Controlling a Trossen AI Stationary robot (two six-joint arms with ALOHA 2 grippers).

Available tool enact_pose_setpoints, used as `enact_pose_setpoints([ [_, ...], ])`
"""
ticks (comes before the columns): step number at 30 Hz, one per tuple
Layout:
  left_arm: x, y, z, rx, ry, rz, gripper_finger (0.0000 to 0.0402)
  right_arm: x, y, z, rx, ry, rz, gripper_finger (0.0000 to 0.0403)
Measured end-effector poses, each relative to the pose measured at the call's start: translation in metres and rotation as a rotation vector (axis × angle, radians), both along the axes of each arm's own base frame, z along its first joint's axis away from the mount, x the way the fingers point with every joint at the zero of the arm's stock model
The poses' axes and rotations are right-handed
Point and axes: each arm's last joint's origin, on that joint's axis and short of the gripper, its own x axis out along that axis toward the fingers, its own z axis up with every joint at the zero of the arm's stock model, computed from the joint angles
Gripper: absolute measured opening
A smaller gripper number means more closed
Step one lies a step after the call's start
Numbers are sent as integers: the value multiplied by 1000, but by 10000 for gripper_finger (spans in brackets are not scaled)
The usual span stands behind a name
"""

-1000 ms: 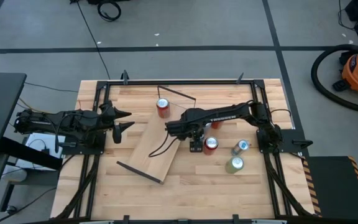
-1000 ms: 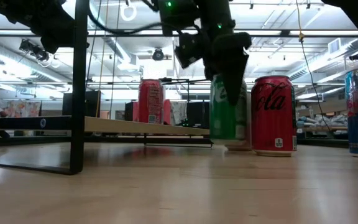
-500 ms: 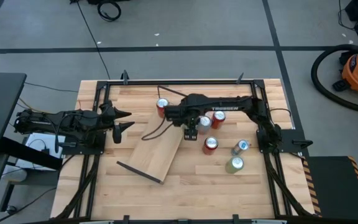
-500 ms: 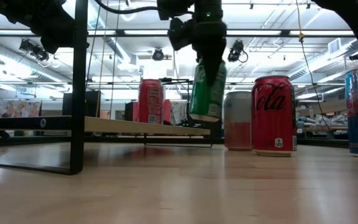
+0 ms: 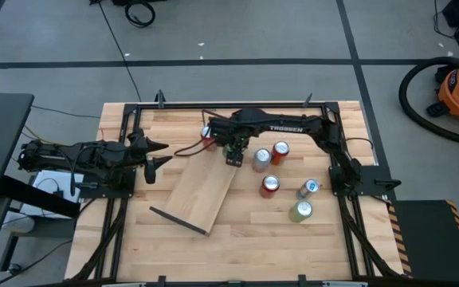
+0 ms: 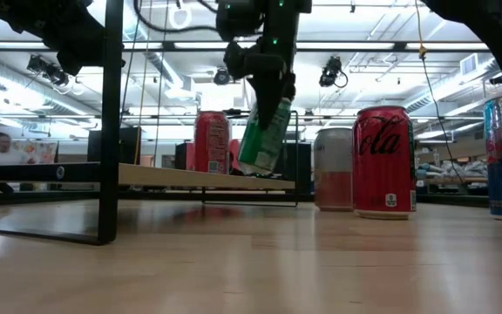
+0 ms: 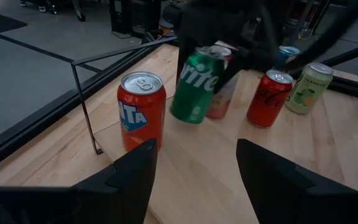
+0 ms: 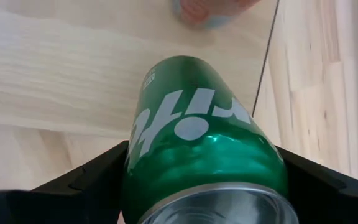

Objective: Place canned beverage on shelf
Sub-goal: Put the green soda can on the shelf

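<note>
My right gripper [image 5: 233, 153] is shut on a green Sprite can [image 6: 264, 139] and holds it in the air over the far end of the light-wood shelf [image 5: 205, 187]. The shelf lies slantwise on the table. An orange Fanta can [image 5: 206, 135] stands upright on the shelf's far end, just beside the green can [image 7: 197, 84]. In the high view the gripper hides the green can. My left gripper [image 5: 159, 154] is open and empty at the table's left, pointing at the shelf. My right gripper pinches the green can between its two fingers [image 8: 86, 183], one on each side of the can's wall [image 8: 142, 168] near its top end. The fingers come from above, pointing down. The can hangs tilted below them, its bottom end [image 6: 255, 166] clear of the shelf.
A pale silver-and-pink can [image 5: 260, 159] and a red can [image 5: 280, 151] stand right of the shelf. Nearer stand a Coca-Cola can [image 5: 270, 185], a slim blue can [image 5: 309, 188] and a light-green can [image 5: 300, 210]. Dark wire brackets [image 5: 178, 221] stick up at the shelf's ends.
My right gripper has lifted the green can off the table beside the Coca-Cola can. It has carried the can toward the table's far left, over the shelf's far end near the Fanta can. The can, upright before, now hangs tilted.
</note>
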Motion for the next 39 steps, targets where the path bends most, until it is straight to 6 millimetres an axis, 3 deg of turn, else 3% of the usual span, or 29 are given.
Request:
enact_pose_setpoints([
  [6,0,0,0,0,1,0,231,3,-5,-9,-8,19,-19,331],
  [39,0,0,0,0,1,0,231,13,-11,-6,-60,-84,8,353],
])
